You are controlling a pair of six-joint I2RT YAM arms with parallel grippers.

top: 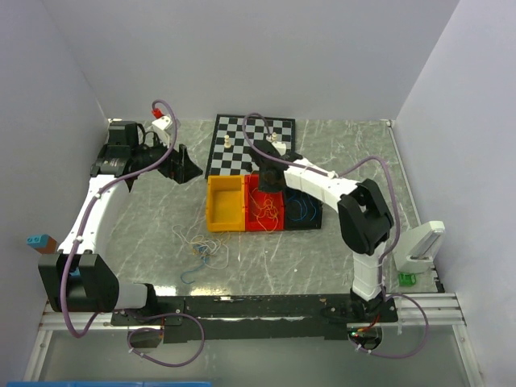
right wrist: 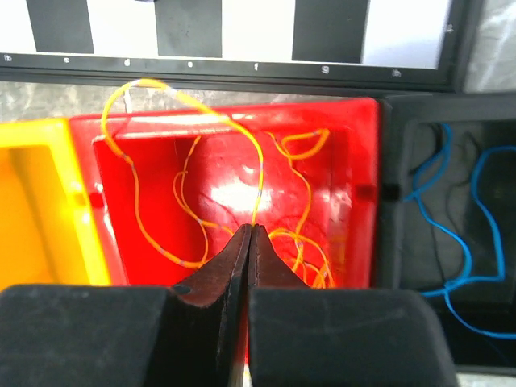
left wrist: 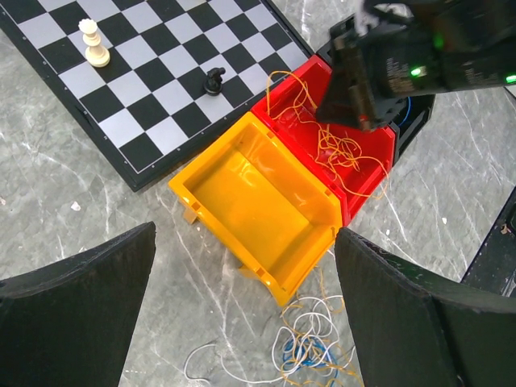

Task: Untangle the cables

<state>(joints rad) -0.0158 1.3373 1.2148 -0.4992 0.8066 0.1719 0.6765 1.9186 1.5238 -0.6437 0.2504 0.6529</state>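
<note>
Right wrist view: the right gripper (right wrist: pixel 252 230) has its jaws fully together, and they seem to pinch one orange-yellow cable (right wrist: pixel 259 189) over the red bin (right wrist: pixel 364 137). The left gripper (top: pixel 181 165) is wide open and holds nothing, at 10 o'clock from the bins. A mixed tangle (top: pixel 201 246) of cables lies on the table, at 7 o'clock from the red bin. I judge the orange strand is being handled; next it needs to be let go in the red bin.

Only the chessboard (right wrist: pixel 242 32) carries anything legible: tiny white file letters along its near border (c, d, e, f, g can just be read). Nothing else is readable.
</note>
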